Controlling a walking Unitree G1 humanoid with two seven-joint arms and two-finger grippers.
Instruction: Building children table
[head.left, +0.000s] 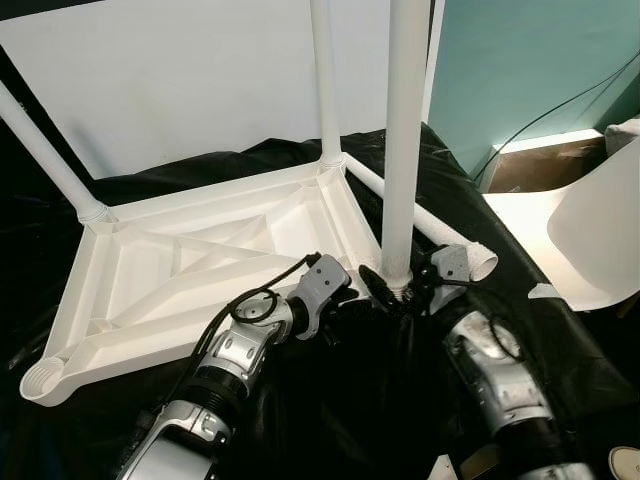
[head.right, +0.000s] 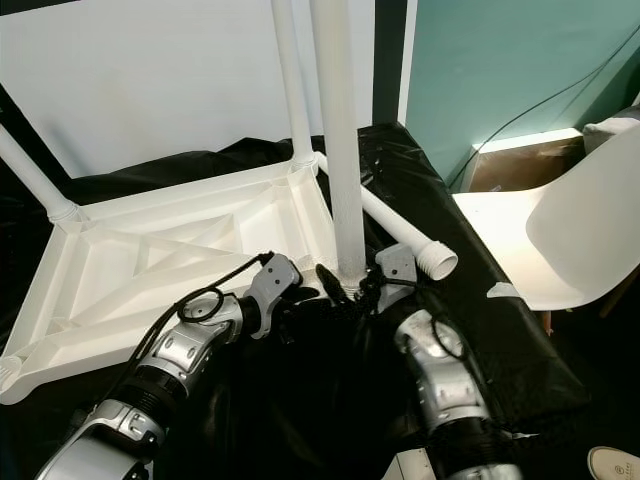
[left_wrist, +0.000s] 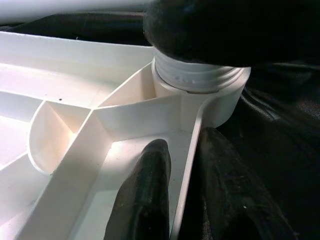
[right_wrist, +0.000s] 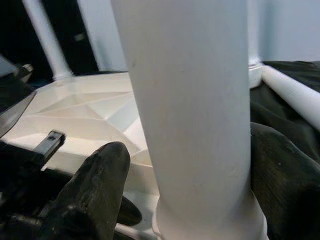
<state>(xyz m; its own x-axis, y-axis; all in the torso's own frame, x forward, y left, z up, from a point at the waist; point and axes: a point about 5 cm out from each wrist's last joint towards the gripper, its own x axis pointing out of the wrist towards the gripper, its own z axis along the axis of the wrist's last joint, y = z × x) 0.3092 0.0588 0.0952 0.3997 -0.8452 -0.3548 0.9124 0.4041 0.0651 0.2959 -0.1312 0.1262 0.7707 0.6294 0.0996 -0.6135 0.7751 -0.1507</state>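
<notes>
A white plastic table top (head.left: 200, 270) lies upside down on black cloth. Legs stand in its far left corner (head.left: 45, 150) and far right corner (head.left: 325, 80). A third leg (head.left: 405, 130) stands upright in the near right corner socket (left_wrist: 200, 80). My right gripper (head.left: 415, 285) is open around this leg just above its base, one finger (right_wrist: 95, 190) on each side. My left gripper (head.left: 372, 288) pinches the table top's rim beside that socket, one finger (left_wrist: 145, 195) inside the wall and the other outside. The near left socket (head.left: 42, 380) holds nothing.
A loose white leg (head.left: 440, 235) lies on the cloth just right of the table top, close behind my right gripper. A white chair (head.left: 600, 230) stands to the right. A brown box (head.left: 545, 165) sits against the teal wall.
</notes>
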